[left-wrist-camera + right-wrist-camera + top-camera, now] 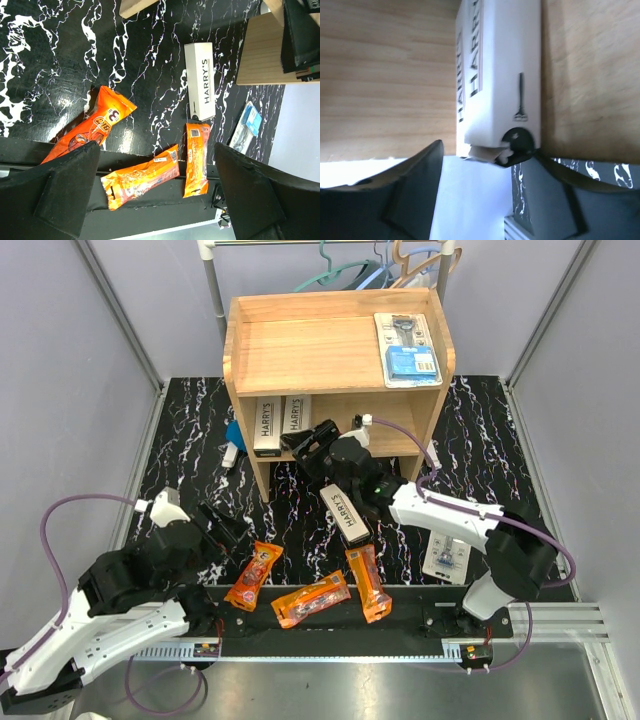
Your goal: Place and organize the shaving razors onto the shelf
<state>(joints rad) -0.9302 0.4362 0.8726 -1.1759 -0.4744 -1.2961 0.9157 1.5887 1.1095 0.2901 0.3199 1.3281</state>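
Razor boxes (281, 424), two white-and-black, sit on the lower tier of the light wooden shelf (300, 345). Right tool (489, 152), arm stretched forward, stands parted just before one box, gripping nothing; left tool (156, 147) gapes wide, empty.

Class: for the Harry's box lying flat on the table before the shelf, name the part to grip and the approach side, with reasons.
Grip the Harry's box across its narrow width at mid-length, from straight above: it lies flat, and an orange packet crowds its near end.
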